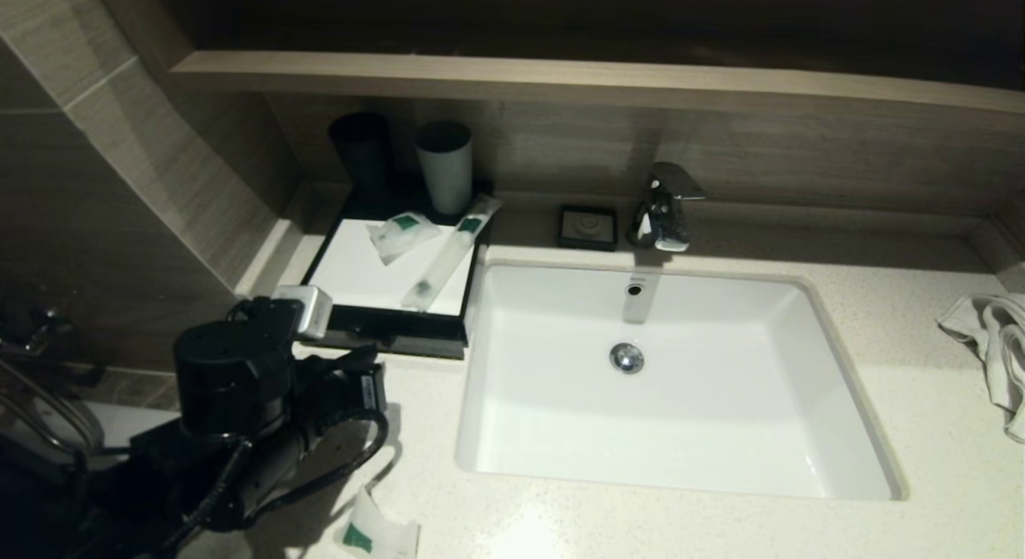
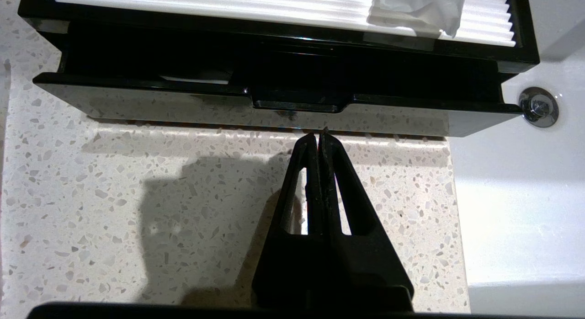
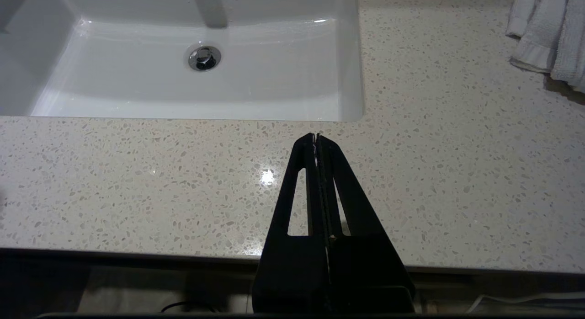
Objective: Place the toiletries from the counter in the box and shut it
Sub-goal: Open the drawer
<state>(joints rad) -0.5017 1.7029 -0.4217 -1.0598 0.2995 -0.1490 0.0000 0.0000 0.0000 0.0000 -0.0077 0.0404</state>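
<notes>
The black box (image 1: 320, 263) with a ribbed white top stands left of the sink. Its drawer (image 2: 137, 99) is pulled out a little, with something white (image 2: 194, 79) showing inside. A small green-marked packet (image 1: 403, 232) and a long toothbrush packet (image 1: 448, 251) lie on the box top. Another packet (image 1: 376, 535) lies on the counter at the front. My left gripper (image 2: 318, 135) is shut and empty, its tips right at the drawer's front; in the head view it (image 1: 368, 357) is just before the box. My right gripper (image 3: 316, 136) is shut and empty over the counter's front edge.
The white sink (image 1: 560, 431) fills the middle, with the faucet (image 1: 663, 215) and a black soap dish (image 1: 588, 227) behind it. Two cups (image 1: 444, 166) stand on the back of the box. A white towel (image 1: 993, 343) lies at the far right. A tiled wall closes the left side.
</notes>
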